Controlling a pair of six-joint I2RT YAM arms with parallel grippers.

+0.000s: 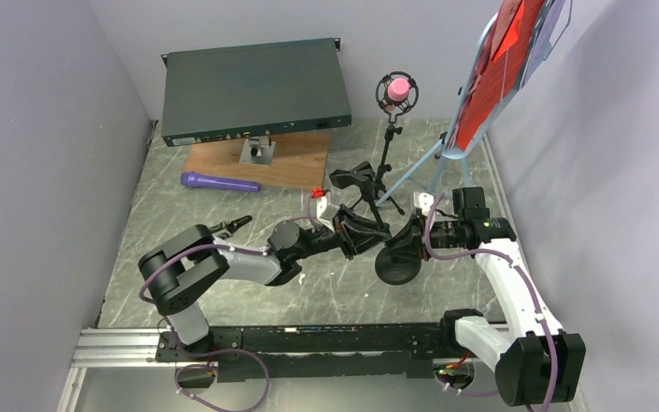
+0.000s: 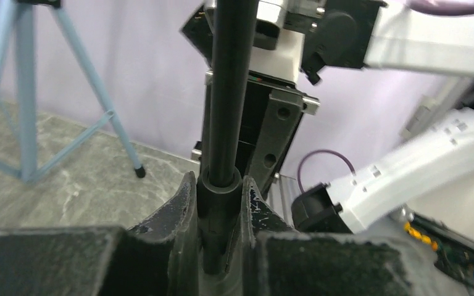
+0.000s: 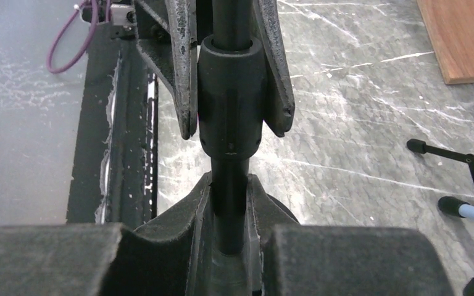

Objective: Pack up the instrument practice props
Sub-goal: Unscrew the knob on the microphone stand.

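Observation:
The black round-base mic holder is held off the table between both arms, its round base hanging low. My left gripper is shut on the pole's thick collar. My right gripper is shut on the thinner pole just below that collar, facing the left one. A purple microphone lies by the board. The pink microphone sits atop the tripod mic holder. The light-blue music tripod carries red music sheets.
A dark green rack box rests at the back on a small stand over the brown wooden board. Grey walls close in left and right. The tripods' feet stand close beyond the grippers.

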